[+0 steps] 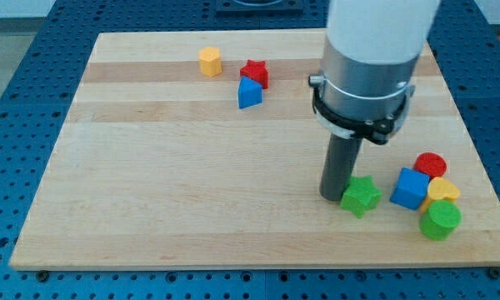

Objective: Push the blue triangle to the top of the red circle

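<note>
The blue triangle [249, 93] lies near the view's top centre, touching the red star [255, 73] just above it. The red circle [431, 165] sits at the view's right, far from the triangle. My tip [332, 197] rests on the board right of centre, touching the left side of the green star [361, 196]. It is well below and to the right of the blue triangle and to the left of the red circle.
A yellow hexagon [209, 61] sits left of the red star. A blue cube [409, 188], a yellow heart [442, 191] and a green cylinder [440, 220] cluster below the red circle. The wooden board [150, 183] lies on a blue perforated table.
</note>
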Controlling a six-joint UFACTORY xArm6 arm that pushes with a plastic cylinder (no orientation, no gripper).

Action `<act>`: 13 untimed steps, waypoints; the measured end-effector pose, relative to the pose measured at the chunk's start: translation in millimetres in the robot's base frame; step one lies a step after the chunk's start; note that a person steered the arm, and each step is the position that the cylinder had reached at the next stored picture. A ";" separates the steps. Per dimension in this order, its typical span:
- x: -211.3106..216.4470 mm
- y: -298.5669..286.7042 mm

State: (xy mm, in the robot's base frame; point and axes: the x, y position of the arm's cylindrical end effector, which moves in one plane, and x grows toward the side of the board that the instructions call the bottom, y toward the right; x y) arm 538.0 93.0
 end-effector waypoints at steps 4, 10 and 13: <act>17.7 -7.5; -181.6 -102.9; -197.5 -26.1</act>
State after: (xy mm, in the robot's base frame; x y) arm 340.5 66.9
